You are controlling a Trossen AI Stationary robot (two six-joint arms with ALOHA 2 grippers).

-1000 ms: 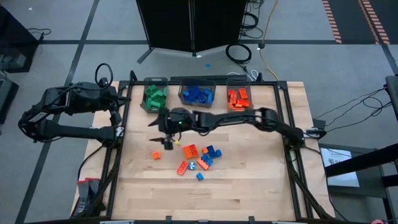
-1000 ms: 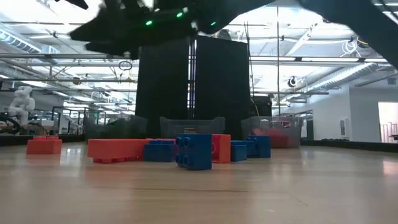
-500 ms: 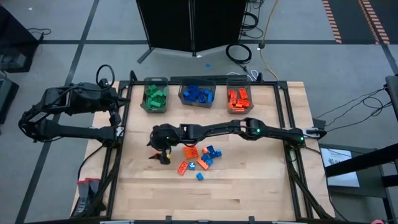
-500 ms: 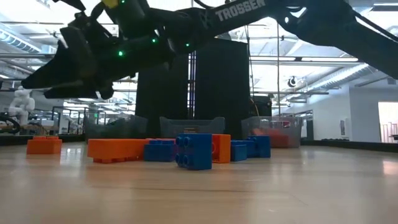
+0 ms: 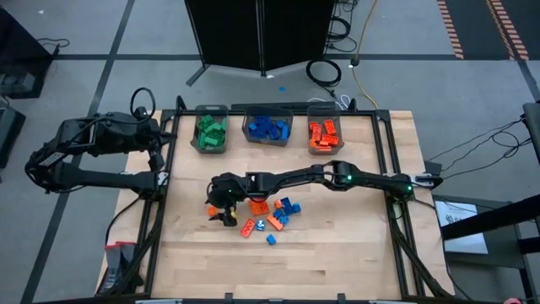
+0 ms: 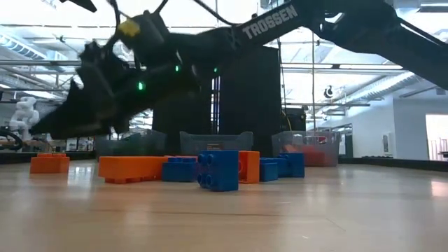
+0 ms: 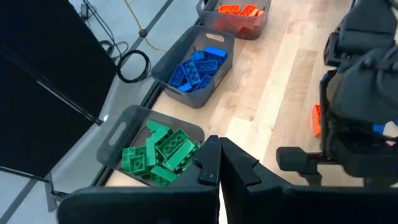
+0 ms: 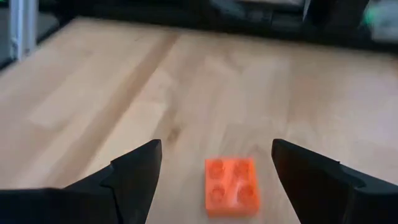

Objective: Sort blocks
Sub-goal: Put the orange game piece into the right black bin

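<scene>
High view first: the right gripper (image 5: 221, 209) has moved toward the front from the left part of the table, where it hung a second ago just below the bins, and come down over the lone orange brick (image 8: 231, 185) that lies apart at about 9 o'clock from the loose pile (image 5: 272, 214). Half a second ago it was already near that spot; now it sits lower, and the brick shows beside its fingers from above. In the right wrist view the two fingers (image 8: 138, 168) stand wide apart with the brick square between them and nothing held (the studs face up, four of them). The low view shows the same descent, the dark wrist dropping toward the orange brick at the far left of the row.

So the reach is done and the pick is not; closing on the brick looks like the next step, then a carry to the orange bin (image 5: 322, 133) at roughly 2 o'clock from here. The green bin (image 5: 210, 133) and blue bin (image 5: 267, 129) already hold many blocks, while several orange and blue ones remain in the pile.

Off the table's 9 o'clock edge the left gripper (image 7: 216, 163) waits as it did before, its fingers closed together on nothing.
</scene>
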